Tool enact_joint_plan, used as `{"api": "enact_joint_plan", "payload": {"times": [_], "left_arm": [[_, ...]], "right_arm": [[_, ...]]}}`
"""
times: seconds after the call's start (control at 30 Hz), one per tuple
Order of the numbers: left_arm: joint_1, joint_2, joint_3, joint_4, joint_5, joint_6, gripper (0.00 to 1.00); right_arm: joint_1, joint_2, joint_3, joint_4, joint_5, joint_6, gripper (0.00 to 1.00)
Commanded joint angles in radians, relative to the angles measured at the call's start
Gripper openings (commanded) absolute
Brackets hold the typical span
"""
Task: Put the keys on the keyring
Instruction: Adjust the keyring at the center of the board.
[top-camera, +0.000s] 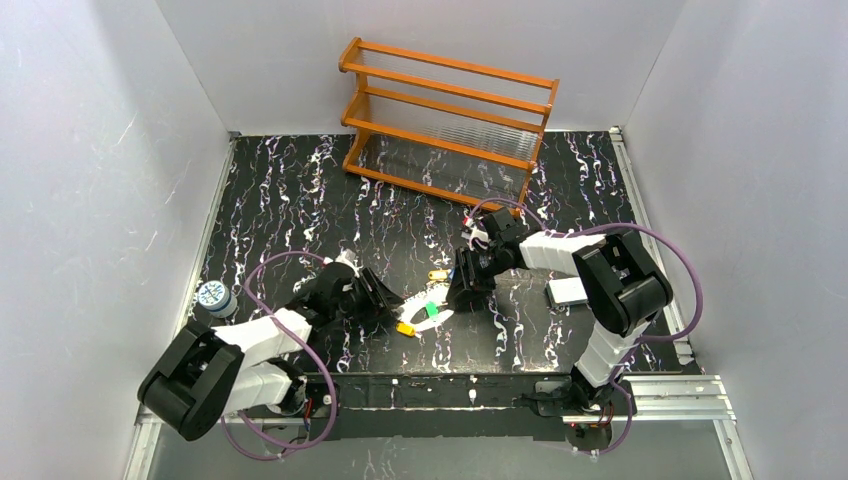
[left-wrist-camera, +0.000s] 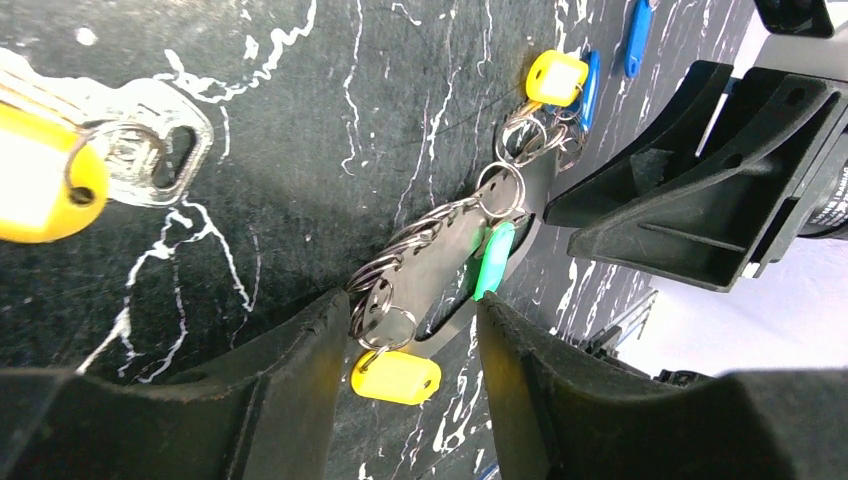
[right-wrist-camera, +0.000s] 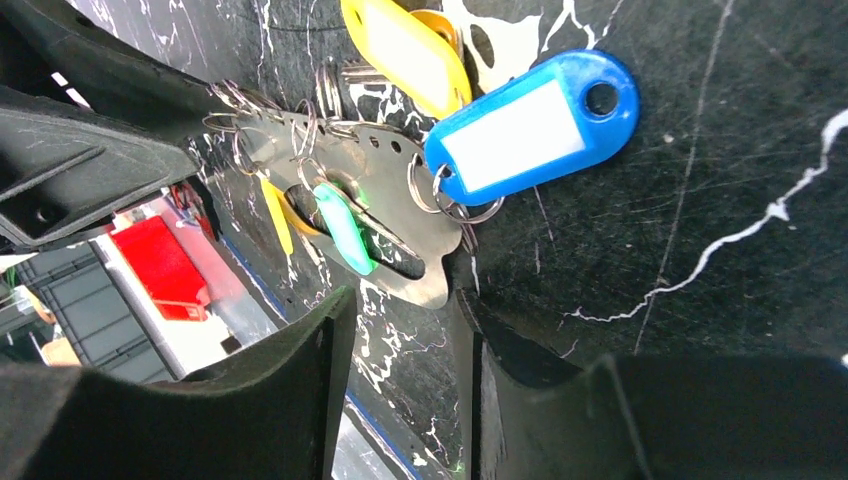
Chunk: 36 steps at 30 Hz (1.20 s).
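Note:
The keyring (left-wrist-camera: 440, 270) is a flat, pale metal oval lying on the black marbled table (top-camera: 300, 200), with small wire rings along its edge. On those rings hang yellow (left-wrist-camera: 395, 376), green (left-wrist-camera: 493, 258), yellow (left-wrist-camera: 556, 77) and blue (right-wrist-camera: 530, 125) tagged keys. A loose key (left-wrist-camera: 160, 150) with a yellow tag lies apart at the left. My left gripper (left-wrist-camera: 410, 350) is open and straddles the keyring's near end. From the opposite side my right gripper (right-wrist-camera: 400, 330) is open, its fingertips at the keyring's (right-wrist-camera: 385, 170) other end. From above, both grippers (top-camera: 385, 298) (top-camera: 465, 290) flank the cluster (top-camera: 428, 312).
An orange wooden rack (top-camera: 450, 115) stands at the back. A round blue-and-white disc (top-camera: 213, 295) sits at the table's left edge. A white block (top-camera: 567, 290) lies beside the right arm. A metal rail (top-camera: 660, 385) runs along the near edge.

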Motion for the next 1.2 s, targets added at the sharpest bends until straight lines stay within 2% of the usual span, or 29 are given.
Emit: {"api": "enact_joint_plan", "payload": {"times": [0.0, 0.13, 0.23, 0.33, 0.4, 0.53, 0.73, 0.9, 1.17], "left_arm": [[-0.014, 0.064, -0.013, -0.046, 0.027, -0.006, 0.49], [-0.014, 0.12, 0.03, -0.014, 0.021, 0.013, 0.45], [-0.014, 0.173, 0.086, -0.026, 0.012, 0.048, 0.42], [-0.012, 0.213, 0.144, -0.064, -0.012, 0.09, 0.42], [-0.012, 0.232, 0.182, -0.106, -0.028, 0.122, 0.46], [-0.012, 0.232, 0.249, -0.245, -0.094, 0.205, 0.59], [-0.011, 0.155, 0.3, -0.422, -0.224, 0.305, 0.66], [-0.009, 0.074, 0.296, -0.448, -0.264, 0.334, 0.68], [-0.009, -0.082, 0.243, -0.353, -0.247, 0.347, 0.68]], "right_arm": [[0.006, 0.011, -0.023, 0.011, -0.034, -0.021, 0.48], [0.027, 0.038, -0.043, 0.038, -0.086, -0.003, 0.38], [0.049, 0.04, -0.059, 0.051, -0.101, 0.013, 0.35], [0.072, 0.026, -0.073, 0.063, -0.11, 0.034, 0.32], [0.084, 0.012, -0.076, 0.06, -0.107, 0.038, 0.32], [0.087, -0.047, -0.043, -0.024, -0.001, -0.018, 0.36], [0.086, -0.143, 0.063, -0.154, 0.197, -0.135, 0.51], [0.087, -0.168, 0.136, -0.166, 0.255, -0.179, 0.55], [0.099, -0.017, 0.281, -0.14, 0.183, -0.181, 0.51]]}}
